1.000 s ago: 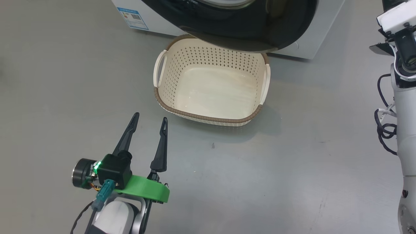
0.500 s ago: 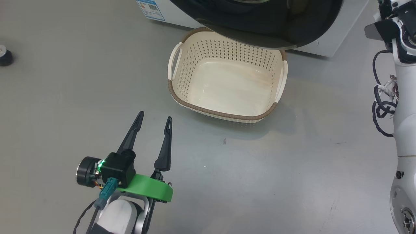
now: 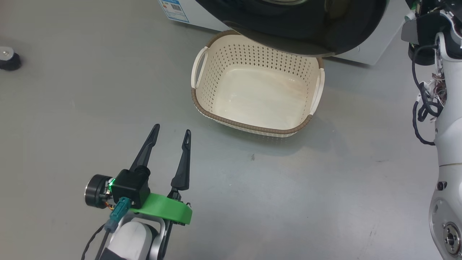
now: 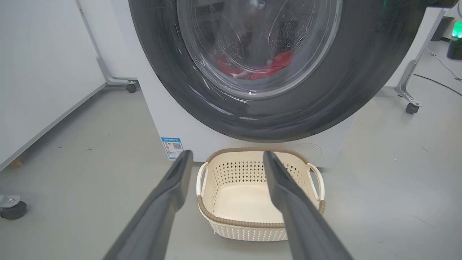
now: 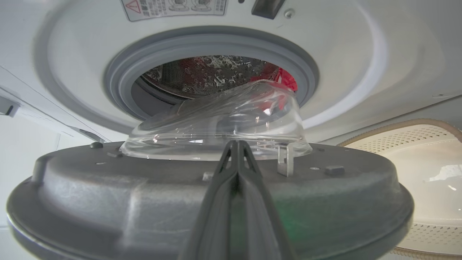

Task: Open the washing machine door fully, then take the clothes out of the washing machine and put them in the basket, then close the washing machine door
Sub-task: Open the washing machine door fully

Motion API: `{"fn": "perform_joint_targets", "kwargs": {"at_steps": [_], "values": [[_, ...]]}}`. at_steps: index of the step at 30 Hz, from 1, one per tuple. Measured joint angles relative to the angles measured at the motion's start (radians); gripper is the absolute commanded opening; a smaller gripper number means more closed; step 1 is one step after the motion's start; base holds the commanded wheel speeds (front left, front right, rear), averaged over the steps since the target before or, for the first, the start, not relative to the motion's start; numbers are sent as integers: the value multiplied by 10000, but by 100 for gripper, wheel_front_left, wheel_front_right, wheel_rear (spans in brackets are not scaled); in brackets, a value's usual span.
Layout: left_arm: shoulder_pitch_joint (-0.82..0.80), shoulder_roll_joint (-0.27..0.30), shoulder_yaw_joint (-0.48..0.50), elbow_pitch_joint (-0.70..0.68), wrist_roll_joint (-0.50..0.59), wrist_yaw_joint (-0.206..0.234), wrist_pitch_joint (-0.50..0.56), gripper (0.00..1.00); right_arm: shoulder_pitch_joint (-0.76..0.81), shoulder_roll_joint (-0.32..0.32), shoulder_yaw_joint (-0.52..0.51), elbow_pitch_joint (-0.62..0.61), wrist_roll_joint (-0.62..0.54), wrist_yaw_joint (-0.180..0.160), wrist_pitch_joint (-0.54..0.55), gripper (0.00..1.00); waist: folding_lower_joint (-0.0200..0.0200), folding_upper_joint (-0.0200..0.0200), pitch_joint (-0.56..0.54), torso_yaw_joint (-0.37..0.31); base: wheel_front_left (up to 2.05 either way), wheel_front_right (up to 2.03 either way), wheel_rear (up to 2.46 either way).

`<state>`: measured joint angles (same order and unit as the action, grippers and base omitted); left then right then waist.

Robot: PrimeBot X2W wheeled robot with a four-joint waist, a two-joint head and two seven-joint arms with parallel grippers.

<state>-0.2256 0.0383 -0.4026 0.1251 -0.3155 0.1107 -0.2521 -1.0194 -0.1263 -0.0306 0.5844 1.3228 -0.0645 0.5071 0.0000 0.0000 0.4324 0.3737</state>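
The washing machine [image 4: 158, 108] stands behind the cream basket [image 3: 249, 126] on the floor. Its door [image 3: 288, 32], with a black rim, hangs partly open over the basket's far edge. Red clothes [image 4: 269, 66] show through the door glass, lying in the drum [image 5: 202, 74]. In the right wrist view my right gripper [image 5: 236, 144] is shut and empty. Its tips are at the door's grey inner face [image 5: 108, 187], just below the clear glass bowl [image 5: 216, 119]. My left gripper [image 3: 171, 129] hovers open over the floor, short of the basket's near left corner, and it points at the basket [image 4: 260, 227].
A small black round foot [image 3: 8, 57] sits on the floor at far left. Wheeled frame legs [image 4: 409, 106] flank the machine, and a caster [image 4: 12, 209] stands by the white panel on the left. My pale right arm [image 3: 447, 144] with dark cables fills the right edge.
My base has moved, so the floor, basket and machine slid right in the picture. The door's edge reaches a bit further right than the basket's shift. My left gripper stays open.
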Motion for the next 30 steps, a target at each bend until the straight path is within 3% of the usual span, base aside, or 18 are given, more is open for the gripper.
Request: {"fn": "perform_joint_targets", "kwargs": {"at_steps": [30], "values": [[-12,-6,-25,311,38,73,0,100,441,71,77,941,602,17,1283,0,0,0,-598,-27,0,0,0]]}}
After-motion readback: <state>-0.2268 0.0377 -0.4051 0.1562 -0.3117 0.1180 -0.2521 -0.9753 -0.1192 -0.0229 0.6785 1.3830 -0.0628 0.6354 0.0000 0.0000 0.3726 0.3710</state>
